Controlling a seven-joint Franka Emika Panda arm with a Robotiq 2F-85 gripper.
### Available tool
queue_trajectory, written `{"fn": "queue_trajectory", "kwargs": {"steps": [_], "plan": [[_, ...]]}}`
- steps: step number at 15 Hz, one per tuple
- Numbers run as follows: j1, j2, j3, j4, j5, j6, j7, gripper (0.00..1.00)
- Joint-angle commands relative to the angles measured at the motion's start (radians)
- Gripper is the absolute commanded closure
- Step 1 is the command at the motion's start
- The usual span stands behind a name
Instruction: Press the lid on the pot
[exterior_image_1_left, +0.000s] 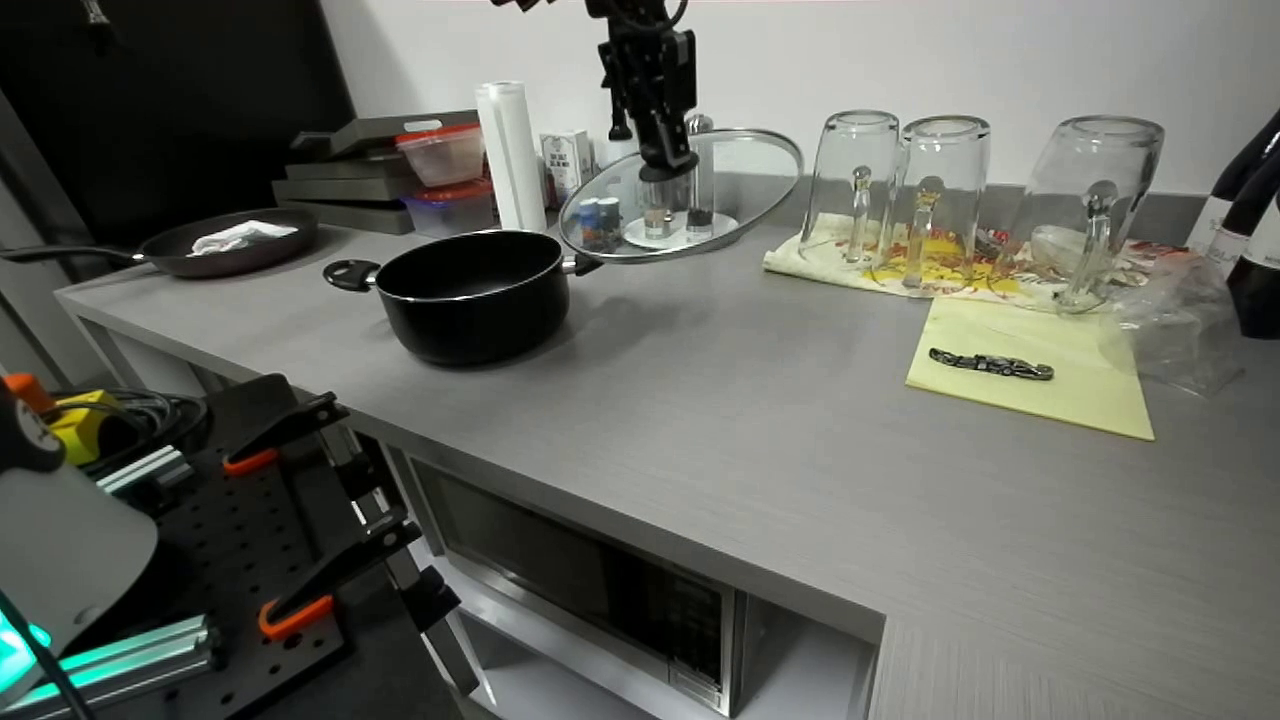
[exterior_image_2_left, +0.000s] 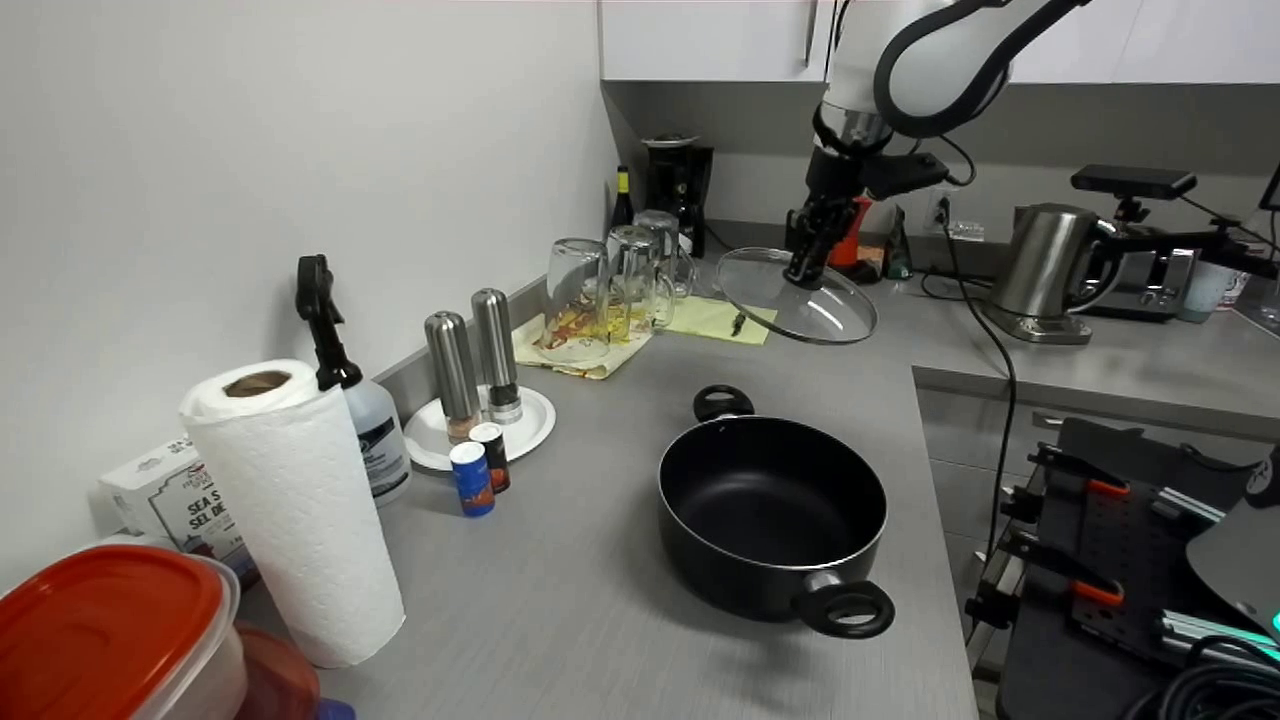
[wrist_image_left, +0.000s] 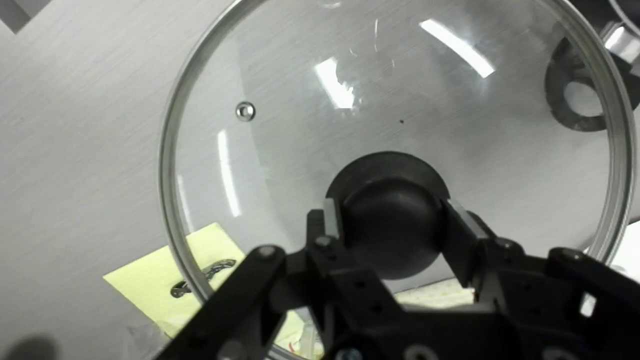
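The lid is round clear glass with a metal rim and a black knob. It shows in both exterior views (exterior_image_1_left: 755, 185) (exterior_image_2_left: 835, 312) and fills much of the wrist view (wrist_image_left: 360, 135). My gripper (exterior_image_1_left: 668, 168) is shut on the knob, with one finger on each side of it in the wrist view (wrist_image_left: 392, 215). The lid hangs tilted above the counter, apart from the pot. The black pot (exterior_image_1_left: 475, 315) stands uncovered on the counter, with its inside visible in an exterior view (exterior_image_2_left: 770, 510). In the wrist view only a handle (wrist_image_left: 555, 85) and a bit of its edge show.
Upturned glass mugs (exterior_image_1_left: 930, 200) stand on a patterned cloth, beside a yellow sheet (exterior_image_1_left: 1100, 390). Salt and pepper mills (exterior_image_2_left: 455, 370), small shakers (exterior_image_2_left: 472, 480) and a paper towel roll (exterior_image_2_left: 300, 530) stand along the wall. A dark pan (exterior_image_1_left: 220, 258) lies past the pot.
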Motion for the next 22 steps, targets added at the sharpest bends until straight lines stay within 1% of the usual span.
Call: {"fn": "queue_trajectory", "kwargs": {"steps": [1,5,12,18,22], "plan": [[0.024,-0.082,0.057,-0.052,-0.03,-0.023,-0.042,0.75],[0.054,-0.088,0.112,-0.074,-0.024,-0.035,-0.072,0.75],[0.107,-0.076,0.178,-0.098,-0.016,-0.078,-0.12,0.75],[0.154,-0.025,0.242,-0.08,-0.097,-0.136,-0.074,0.75],[0.182,0.028,0.268,-0.06,-0.166,-0.159,-0.042,0.75]]}}
